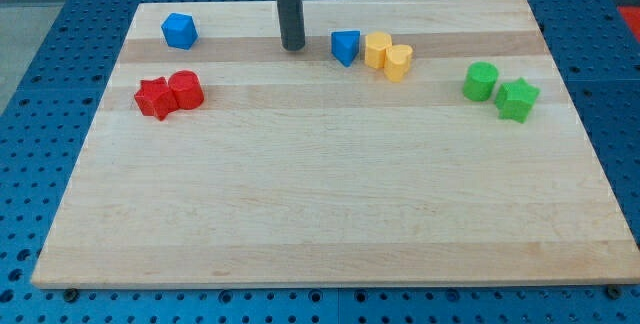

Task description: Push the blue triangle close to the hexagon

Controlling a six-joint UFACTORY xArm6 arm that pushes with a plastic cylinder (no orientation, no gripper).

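Observation:
The blue triangle [346, 46] sits near the view's top, just right of centre. The yellow hexagon [376, 50] lies right beside it on its right, almost touching. A yellow heart [398, 62] touches the hexagon on the lower right. My tip [292, 46] rests on the board to the left of the blue triangle, a short gap away and at about the same height in the view.
A blue cube-like block [179, 31] is at the top left. A red star [154, 98] and red cylinder [186, 90] sit together at the left. A green cylinder [481, 81] and green star [517, 99] sit at the right. The wooden board [320, 224] lies on a blue pegboard table.

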